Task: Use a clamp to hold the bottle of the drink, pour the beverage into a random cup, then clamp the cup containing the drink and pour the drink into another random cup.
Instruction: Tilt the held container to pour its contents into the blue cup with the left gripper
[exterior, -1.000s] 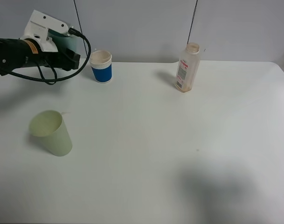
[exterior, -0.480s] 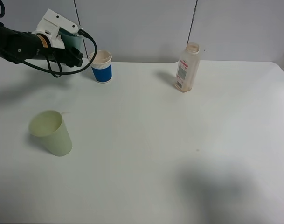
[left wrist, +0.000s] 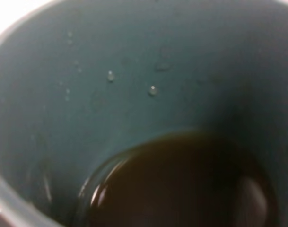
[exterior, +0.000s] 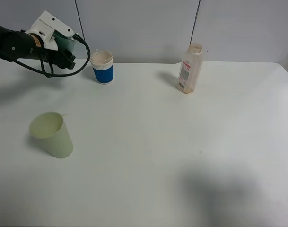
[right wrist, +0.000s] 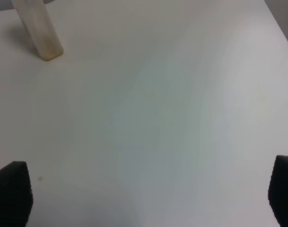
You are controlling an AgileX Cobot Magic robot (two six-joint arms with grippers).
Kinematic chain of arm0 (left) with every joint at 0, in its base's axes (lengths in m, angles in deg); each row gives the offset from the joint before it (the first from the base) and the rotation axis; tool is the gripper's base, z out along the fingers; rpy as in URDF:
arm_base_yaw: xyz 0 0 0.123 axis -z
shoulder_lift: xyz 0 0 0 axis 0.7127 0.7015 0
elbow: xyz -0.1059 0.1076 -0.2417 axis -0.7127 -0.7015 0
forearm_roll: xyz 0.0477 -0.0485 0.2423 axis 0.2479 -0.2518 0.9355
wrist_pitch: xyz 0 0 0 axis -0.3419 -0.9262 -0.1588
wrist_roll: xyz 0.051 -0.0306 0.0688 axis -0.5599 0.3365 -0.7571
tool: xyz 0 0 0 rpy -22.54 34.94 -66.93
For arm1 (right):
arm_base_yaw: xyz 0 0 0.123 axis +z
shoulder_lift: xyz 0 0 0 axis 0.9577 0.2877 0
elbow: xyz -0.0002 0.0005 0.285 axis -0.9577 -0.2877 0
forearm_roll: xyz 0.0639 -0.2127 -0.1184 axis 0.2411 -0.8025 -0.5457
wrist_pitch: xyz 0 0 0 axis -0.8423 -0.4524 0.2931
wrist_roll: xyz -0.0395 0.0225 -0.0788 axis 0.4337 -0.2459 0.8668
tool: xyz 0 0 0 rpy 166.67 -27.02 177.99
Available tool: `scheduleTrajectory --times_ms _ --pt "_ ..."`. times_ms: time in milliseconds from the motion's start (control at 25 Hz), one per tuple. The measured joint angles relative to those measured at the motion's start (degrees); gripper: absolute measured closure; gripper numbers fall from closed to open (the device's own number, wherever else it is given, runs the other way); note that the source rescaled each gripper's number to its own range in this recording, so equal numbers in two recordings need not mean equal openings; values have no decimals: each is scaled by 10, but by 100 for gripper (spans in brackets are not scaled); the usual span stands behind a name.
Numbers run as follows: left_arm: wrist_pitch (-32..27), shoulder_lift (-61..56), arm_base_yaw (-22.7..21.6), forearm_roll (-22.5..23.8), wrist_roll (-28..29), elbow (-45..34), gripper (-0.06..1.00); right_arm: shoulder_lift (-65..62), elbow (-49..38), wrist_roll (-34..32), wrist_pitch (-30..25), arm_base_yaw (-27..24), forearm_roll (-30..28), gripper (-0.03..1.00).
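In the exterior high view my left gripper (exterior: 68, 53) is shut on the teal-green cup (exterior: 66, 42), holding it in the air at the far left, just left of the blue cup with a white rim (exterior: 102, 67). The left wrist view looks down into the teal cup (left wrist: 134, 71), where the brown beverage (left wrist: 181, 189) pools at the bottom and droplets cling to the wall. The bottle (exterior: 190, 68) stands upright at the back centre and looks nearly empty. In the right wrist view, the bottle (right wrist: 37, 28) appears far beyond my right gripper (right wrist: 146, 194), which is open with nothing between its fingers.
A pale yellow-green cup (exterior: 53, 134) stands at the front left. The white table (exterior: 158, 142) reaches a grey wall at the back. A soft shadow lies on the table at the front right.
My left arm with the teal cup has shifted slightly left, away from the blue cup. The cups on the table and the bottle have not moved.
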Motion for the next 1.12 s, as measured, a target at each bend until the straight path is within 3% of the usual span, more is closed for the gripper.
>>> scheduleTrajectory --times_ms 320,600,1120 --pt "-65 24 -3 20 -15 70 94 0 0 0 0 0 0 -3" --pt "-74 25 -1 44 -17 76 94 0 0 0 0 0 0 -3" --pt "-77 27 30 47 -64 85 94 0 0 0 0 0 0 -3"
